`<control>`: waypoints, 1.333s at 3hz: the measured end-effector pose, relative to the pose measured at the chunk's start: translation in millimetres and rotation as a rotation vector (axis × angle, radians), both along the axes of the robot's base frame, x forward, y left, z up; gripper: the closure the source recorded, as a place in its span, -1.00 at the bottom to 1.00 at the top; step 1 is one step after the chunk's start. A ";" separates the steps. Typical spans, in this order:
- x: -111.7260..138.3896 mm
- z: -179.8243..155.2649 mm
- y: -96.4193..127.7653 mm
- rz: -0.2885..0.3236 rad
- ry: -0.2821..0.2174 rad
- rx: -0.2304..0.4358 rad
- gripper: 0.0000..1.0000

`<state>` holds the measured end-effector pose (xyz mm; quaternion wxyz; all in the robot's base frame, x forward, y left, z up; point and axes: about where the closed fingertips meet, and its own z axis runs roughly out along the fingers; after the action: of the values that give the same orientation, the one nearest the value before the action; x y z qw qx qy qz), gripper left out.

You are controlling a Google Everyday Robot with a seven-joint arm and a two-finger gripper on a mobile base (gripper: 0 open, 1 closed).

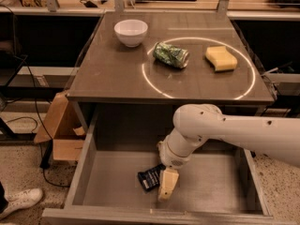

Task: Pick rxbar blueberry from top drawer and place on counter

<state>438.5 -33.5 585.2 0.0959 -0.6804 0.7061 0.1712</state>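
1. Grey-brown smooth rectangular counter, with a bright circular light ring reflected on its right half.
2. Wide shallow grey metal top drawer, pulled open below the counter's front edge.
3. White robot arm, reaching in from the right, below the counter's front edge.
4. Brown cardboard box, on the floor left of the counter.
5. White round bowl, on the counter, back left.
6. Yellow sponge, on the counter, back right.
7. Crushed green can, on the counter, between bowl and sponge; no label legible.
8. Cream gripper, pointing down into the drawer below the counter's middle; grip state cannot be told.
9. Dark navy rxbar blueberry, on the drawer bottom, against the gripper's left; white print unreadable.
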 end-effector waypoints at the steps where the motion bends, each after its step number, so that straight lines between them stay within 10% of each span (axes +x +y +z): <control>1: -0.2 -0.4 0.0 0.000 0.001 0.000 -0.64; 4: -0.3 -0.4 0.0 0.000 0.001 0.000 0.76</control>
<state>438.3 -33.4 584.8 0.0956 -0.6804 0.7060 0.1717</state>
